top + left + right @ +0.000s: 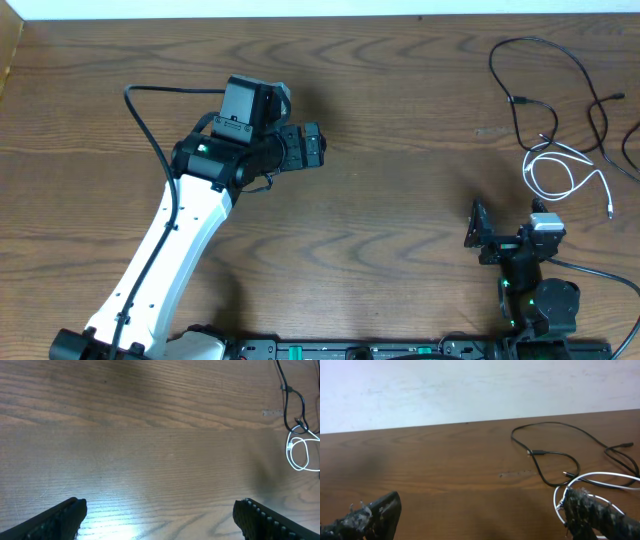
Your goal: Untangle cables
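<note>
From overhead, my left gripper (320,147) hangs over the table (400,210) left of centre, pointing right. My right gripper (475,225) sits low on the right, near my base, with its fingers spread. The black cable (519,101) sprawls in open loops across the far right corner, and one end reaches down to the white cable (553,150). The white one lies in a small coil just beyond my right gripper. Its tail trails right, and its plug points back toward the near edge.

In the left wrist view, my fingers (60,517) stand wide apart over bare wood with nothing between them. Both cables lie far off at the right edge: the black cable (284,387) runs mostly near-to-far, and the white coil (289,450) sits at its near end.

In the right wrist view, my fingers (370,517) are also spread and hold nothing. The white cable (605,474) arcs just past my right finger, lengthwise left to right. The black cable (540,452) loops beyond it, one plug beside the white arc.
</note>
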